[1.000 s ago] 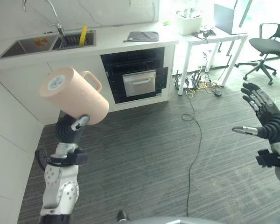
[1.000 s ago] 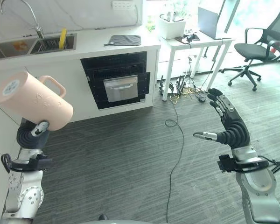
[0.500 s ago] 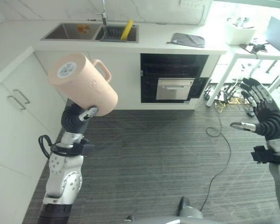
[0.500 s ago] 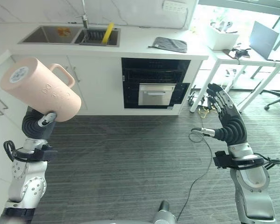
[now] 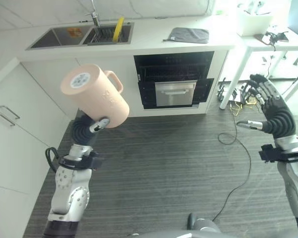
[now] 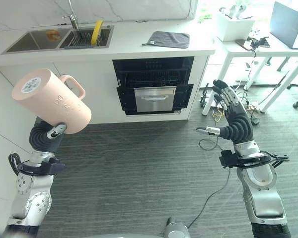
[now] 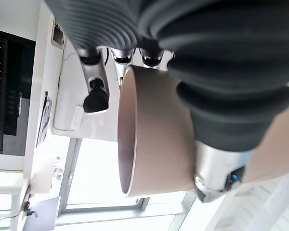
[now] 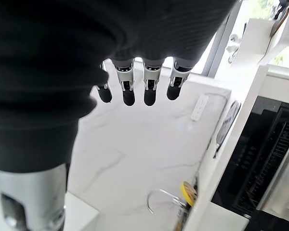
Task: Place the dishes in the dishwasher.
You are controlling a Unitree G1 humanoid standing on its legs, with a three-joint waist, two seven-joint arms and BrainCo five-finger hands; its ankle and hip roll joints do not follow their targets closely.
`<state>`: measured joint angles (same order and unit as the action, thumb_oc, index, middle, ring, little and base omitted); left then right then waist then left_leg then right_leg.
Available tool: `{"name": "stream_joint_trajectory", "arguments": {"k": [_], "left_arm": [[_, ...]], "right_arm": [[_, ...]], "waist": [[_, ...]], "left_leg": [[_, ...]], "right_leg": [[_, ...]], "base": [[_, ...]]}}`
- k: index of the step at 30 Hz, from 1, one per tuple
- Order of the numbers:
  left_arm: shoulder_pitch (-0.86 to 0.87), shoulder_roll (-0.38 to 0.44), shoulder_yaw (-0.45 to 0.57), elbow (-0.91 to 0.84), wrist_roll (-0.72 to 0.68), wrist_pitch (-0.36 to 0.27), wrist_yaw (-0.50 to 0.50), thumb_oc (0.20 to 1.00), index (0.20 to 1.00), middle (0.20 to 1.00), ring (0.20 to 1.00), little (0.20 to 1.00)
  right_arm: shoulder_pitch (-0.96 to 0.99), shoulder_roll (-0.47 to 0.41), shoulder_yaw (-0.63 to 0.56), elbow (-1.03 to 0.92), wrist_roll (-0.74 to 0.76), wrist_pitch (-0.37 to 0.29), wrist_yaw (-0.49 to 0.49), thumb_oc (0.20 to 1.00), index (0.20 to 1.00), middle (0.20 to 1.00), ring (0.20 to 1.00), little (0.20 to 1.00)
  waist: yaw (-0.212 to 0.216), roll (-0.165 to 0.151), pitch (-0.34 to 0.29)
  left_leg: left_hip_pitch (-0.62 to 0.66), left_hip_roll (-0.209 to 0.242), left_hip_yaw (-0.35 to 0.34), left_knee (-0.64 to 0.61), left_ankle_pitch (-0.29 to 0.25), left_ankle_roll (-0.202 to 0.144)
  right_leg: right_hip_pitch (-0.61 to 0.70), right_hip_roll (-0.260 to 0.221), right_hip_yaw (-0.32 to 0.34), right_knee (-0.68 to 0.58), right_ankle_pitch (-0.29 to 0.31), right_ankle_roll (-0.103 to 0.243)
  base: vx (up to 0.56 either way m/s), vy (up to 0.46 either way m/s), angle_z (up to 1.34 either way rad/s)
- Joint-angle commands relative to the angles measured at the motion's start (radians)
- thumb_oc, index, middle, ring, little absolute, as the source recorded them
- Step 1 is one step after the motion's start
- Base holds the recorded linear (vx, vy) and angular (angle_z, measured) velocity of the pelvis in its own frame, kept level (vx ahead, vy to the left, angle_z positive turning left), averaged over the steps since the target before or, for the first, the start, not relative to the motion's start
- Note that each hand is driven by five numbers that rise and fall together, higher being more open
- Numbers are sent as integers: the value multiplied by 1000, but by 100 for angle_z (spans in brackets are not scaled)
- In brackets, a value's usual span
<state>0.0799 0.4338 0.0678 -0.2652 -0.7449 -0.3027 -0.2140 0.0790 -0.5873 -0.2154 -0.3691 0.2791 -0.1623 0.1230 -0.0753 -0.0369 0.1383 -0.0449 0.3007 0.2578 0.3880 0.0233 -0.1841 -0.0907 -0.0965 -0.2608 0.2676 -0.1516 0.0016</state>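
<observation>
Left hand (image 5: 87,130) grips pink mug (image 5: 94,95) raised and tilted, well short of dishwasher (image 5: 175,79); right hand (image 6: 232,124) spread wide, empty; mug could slip if the grip loosens.

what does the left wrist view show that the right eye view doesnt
Left wrist view: the open mouth and inner wall of the peach plastic mug, with the left hand clamped on its outer wall, thumb on one side and fingers on the other.

Right eye view: the mug's handle and labelled base, the open right hand raised with nothing in it, the steel sink and a grey cloth on the counter.

Both: the mug held in the left hand, and the black built-in dishwasher.
</observation>
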Motion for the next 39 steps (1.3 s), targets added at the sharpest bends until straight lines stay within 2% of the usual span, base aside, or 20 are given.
{"name": "stream_joint_trajectory", "arguments": {"k": [1,4,6,7,8,10,12,15,17,18,20,22,25,27,29,31,33,34,37,39], "left_arm": [[-23,10,60,-68,-33,-42,-29,200,200,200,200,200],[-3,3,78,-61,-30,-50,-46,200,200,200,200,200],[19,3,86,-64,-24,-61,-35,200,200,200,200,200],[28,3,83,-68,-23,-66,-28,200,200,200,200,200],[40,5,84,-71,-28,-73,-27,200,200,200,200,200],[64,3,94,-67,-44,-87,-37,200,200,200,200,200],[89,-9,110,-50,-58,-114,-57,200,200,200,200,200],[115,-4,133,-53,-90,-128,-63,200,200,200,200,200],[81,5,126,-55,-89,-106,-70,200,200,200,200,200],[67,7,117,-54,-77,-104,-72,200,200,200,200,200],[34,9,95,-47,-49,-101,-77,200,200,200,200,200],[5,18,79,-35,-39,-91,-69,200,200,200,200,200],[-25,34,56,-27,-17,-68,-40,200,200,200,200,200],[-28,20,41,-39,12,-64,-20,200,200,200,200,200],[-37,25,35,-55,17,-55,-11,200,200,200,200,200],[-72,32,4,-68,56,-49,28,200,200,200,200,200],[-81,33,-14,-72,71,-48,41,200,200,200,200,200],[-82,31,-27,-74,75,-48,37,200,200,200,200,200],[-70,36,-29,-69,87,-55,25,200,200,200,200,200],[-60,45,-19,-69,94,-58,24,200,200,200,200,200]], "right_arm": [[6,-26,-23,-68,47,-28,7,1000,1000,1000,1000,1000],[-16,-25,-5,-55,38,-31,4,1000,1000,1000,1000,1000],[-12,-2,15,-64,18,-30,22,1000,1000,1000,1000,1000],[4,4,17,-69,12,-36,35,1000,1000,1000,1000,1000],[19,3,13,-74,13,-40,49,1000,1000,1000,1000,1000],[27,-11,3,-70,27,-47,70,1000,1000,1000,1000,1000],[27,-28,-14,-65,44,-50,99,1000,1000,1000,1000,1000],[25,-48,-31,-64,61,-37,121,1000,1000,1000,1000,1000],[48,-37,-48,-88,86,-24,118,1000,1000,1000,1000,1000],[57,-28,-52,-93,89,-27,116,1000,1000,1000,1000,1000],[76,-2,-60,-99,83,-45,110,1000,1000,1000,1000,1000],[78,15,-57,-94,71,-51,101,1000,1000,1000,1000,1000],[108,50,-55,-105,58,-56,112,1000,1000,1000,1000,1000],[110,65,-39,-98,34,-60,127,1000,1000,1000,1000,1000],[108,52,-38,-94,36,-57,120,1000,1000,1000,1000,1000],[71,32,-18,-86,50,-41,82,1000,1000,1000,1000,1000],[59,28,-3,-83,38,-33,63,1000,1000,1000,1000,1000],[62,31,10,-91,23,-25,44,1000,1000,1000,1000,1000],[81,43,16,-105,23,-26,29,1000,1000,1000,1000,1000],[96,50,15,-111,26,-34,38,1000,1000,1000,1000,1000]], "waist": [[-33,9,-26],[-32,28,-16],[-25,51,-15],[-20,61,-23],[-12,69,-24],[-10,78,-24],[-17,83,-28],[-10,77,-32],[-1,48,-45],[2,39,-45],[2,17,-43],[6,16,-44],[3,25,-45],[-4,36,-35],[-4,30,-32],[-6,10,-15],[-14,3,-11],[-24,-3,-12],[-35,-12,-14],[-35,-14,-17]], "left_leg": [[4,-29,75,90,4,9],[26,-71,134,-91,-17,42],[53,-60,138,-336,60,42],[62,-43,123,-446,125,28],[44,-9,91,-475,181,7],[5,43,71,-475,239,-20],[-3,79,121,-475,255,-28],[22,61,140,-475,206,-7],[35,-14,148,-475,130,38],[37,-35,137,-475,118,49],[51,-97,100,-475,81,86],[57,-140,55,-475,59,114],[69,-186,6,-475,27,150],[97,-205,-23,-475,5,163],[105,-214,-11,-475,1,165],[140,-213,9,-475,-21,146],[148,-211,8,-475,-36,139],[153,-214,-9,-475,-55,137],[175,-202,-9,-475,-87,133],[189,-194,0,-475,-103,129]], "right_leg": [[168,-33,-16,-355,149,76],[189,-23,-35,-355,129,84],[210,-9,-17,-355,109,97],[214,-7,-18,-355,99,102],[226,-5,-20,-355,85,100],[241,0,-33,-355,55,92],[264,-2,-63,-355,30,88],[301,-14,-64,-330,6,96],[329,-56,-64,-255,-26,144],[322,-72,-60,-224,-18,158],[273,-121,-36,-100,59,205],[234,-144,-14,-3,127,221],[150,-155,19,226,191,229],[29,-164,45,351,217,207],[23,-151,-11,250,169,186],[54,-182,-89,-23,204,184],[64,-177,-71,-160,231,192],[61,-187,-27,-239,288,202],[52,-233,5,-317,363,229],[66,-253,4,-338,373,237]], "base": [[283,-353,21],[266,-33,27],[373,134,2],[421,189,-10],[394,188,-23],[368,202,-32],[463,305,-20],[528,369,-16],[549,410,-40],[437,346,-10],[398,328,24],[401,326,54],[356,281,47],[251,219,34],[256,25,7],[312,-159,19],[214,-198,24],[258,-247,32],[258,-302,54],[203,-370,13]]}}
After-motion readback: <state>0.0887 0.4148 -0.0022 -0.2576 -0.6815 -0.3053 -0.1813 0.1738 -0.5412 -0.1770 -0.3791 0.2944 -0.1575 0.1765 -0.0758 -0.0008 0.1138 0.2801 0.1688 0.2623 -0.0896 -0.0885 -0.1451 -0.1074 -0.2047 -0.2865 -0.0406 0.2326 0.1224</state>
